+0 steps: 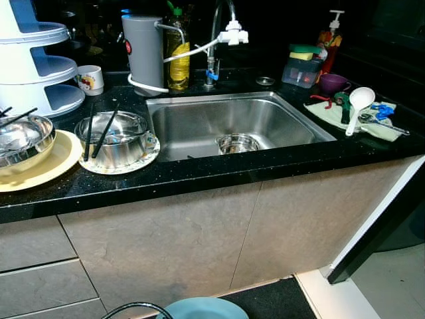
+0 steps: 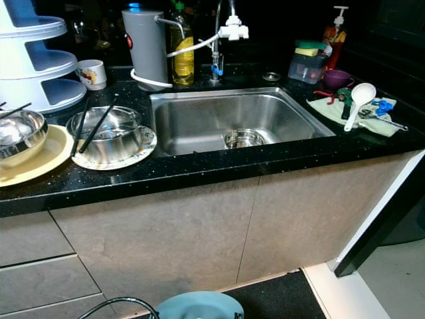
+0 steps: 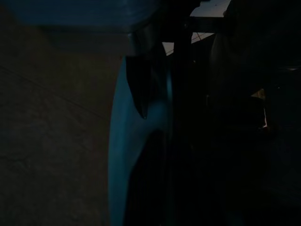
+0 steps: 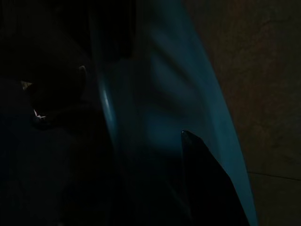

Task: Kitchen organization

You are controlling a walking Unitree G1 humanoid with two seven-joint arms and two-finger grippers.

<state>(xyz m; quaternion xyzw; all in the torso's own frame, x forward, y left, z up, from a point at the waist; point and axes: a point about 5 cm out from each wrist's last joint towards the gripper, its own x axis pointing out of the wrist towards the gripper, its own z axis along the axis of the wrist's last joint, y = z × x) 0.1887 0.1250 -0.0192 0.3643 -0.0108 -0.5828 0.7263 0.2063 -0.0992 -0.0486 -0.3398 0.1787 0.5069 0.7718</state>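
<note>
The right wrist view was very dark. A blue plate point(image 4: 188, 89) was held roughly flat across the picture, and its curved rim caught a little light as a thin pale line. One black finger point(image 4: 207, 183) of the right gripper lay against the face of the plate, with its pointed tip on the blue surface. Beside the plate a brownish flat surface point(image 4: 263, 70) could be seen, with one faint straight seam in it. On the other side, everything was almost black; only a small bright spot showed there.

Home kitchen, steel sink point(image 1: 199, 123) in black countertop point(image 1: 199, 176), faucet point(image 1: 219, 26), bowls, dish soap point(image 1: 178, 50)
</note>
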